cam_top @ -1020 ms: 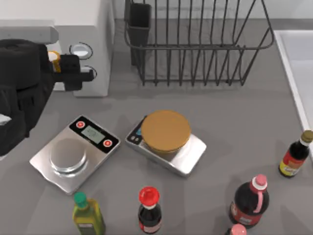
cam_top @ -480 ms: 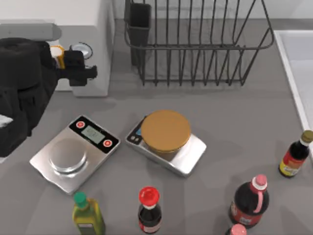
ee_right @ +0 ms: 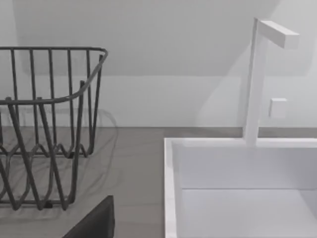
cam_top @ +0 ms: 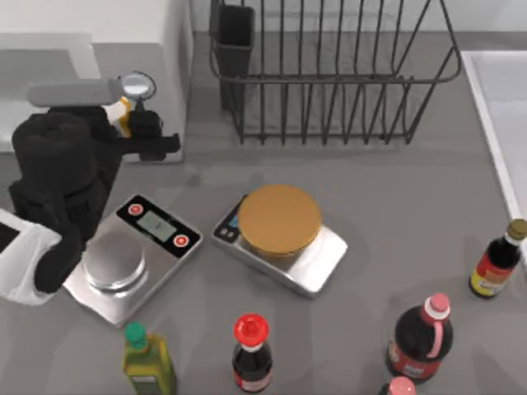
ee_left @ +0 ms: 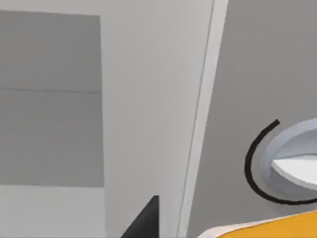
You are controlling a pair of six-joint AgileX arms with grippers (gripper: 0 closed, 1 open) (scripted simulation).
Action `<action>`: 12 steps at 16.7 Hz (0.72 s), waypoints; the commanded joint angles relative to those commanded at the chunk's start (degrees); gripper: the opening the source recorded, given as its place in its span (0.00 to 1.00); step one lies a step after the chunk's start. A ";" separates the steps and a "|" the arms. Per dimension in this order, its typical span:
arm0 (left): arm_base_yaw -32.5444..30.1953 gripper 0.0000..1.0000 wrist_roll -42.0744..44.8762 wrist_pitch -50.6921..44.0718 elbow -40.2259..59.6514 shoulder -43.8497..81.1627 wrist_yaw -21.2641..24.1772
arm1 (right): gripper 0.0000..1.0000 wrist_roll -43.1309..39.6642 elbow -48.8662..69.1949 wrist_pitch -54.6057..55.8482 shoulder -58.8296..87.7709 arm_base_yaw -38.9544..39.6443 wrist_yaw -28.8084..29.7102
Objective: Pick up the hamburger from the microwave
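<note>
The left pincer [cam_top: 132,123] hangs just in front of the microwave [cam_top: 140,41], at its control panel beside the round silver knob [cam_top: 137,84]. Its dark fingers [cam_top: 156,146] are closed on the hamburger [cam_top: 123,115], which shows as a small tan-orange and yellow bit between them, outside the microwave's cavity and lifted off the desk [cam_top: 395,214]. In the left wrist view the microwave's front panel [ee_left: 148,99] stands close, with the knob [ee_left: 292,161] and an orange edge of the hamburger [ee_left: 277,229] at the rim of the picture.

In front of the microwave a silver scale [cam_top: 128,259] lies partly under the left arm; farther right of the microwave a second scale carries a flat golden-brown disc [cam_top: 278,219]. Right of the microwave stands a black wire rack [cam_top: 329,74].

The right wrist view looks at the rack [ee_right: 44,129] and a white sink [ee_right: 237,183]; whether the right pincer is open I cannot tell.
</note>
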 joint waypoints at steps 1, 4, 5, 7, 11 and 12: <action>-0.15 0.00 0.09 3.15 -1.67 3.02 -0.45 | 1.00 0.00 0.00 0.00 0.00 0.00 0.00; -1.22 0.00 0.28 9.08 -6.10 9.57 -2.53 | 1.00 0.00 0.00 0.00 0.00 0.00 0.00; -1.57 0.00 0.32 9.97 -6.97 10.75 -3.06 | 1.00 0.00 0.00 0.00 0.00 0.00 0.00; -1.84 0.00 0.37 10.52 -7.56 11.57 -3.35 | 1.00 0.00 0.00 0.00 0.00 0.00 0.00; -1.84 0.08 0.37 10.52 -7.56 11.57 -3.35 | 1.00 0.00 0.00 0.00 0.00 0.00 0.00; -1.84 0.15 0.37 10.52 -7.56 11.57 -3.35 | 1.00 0.00 0.00 0.00 0.00 0.00 0.00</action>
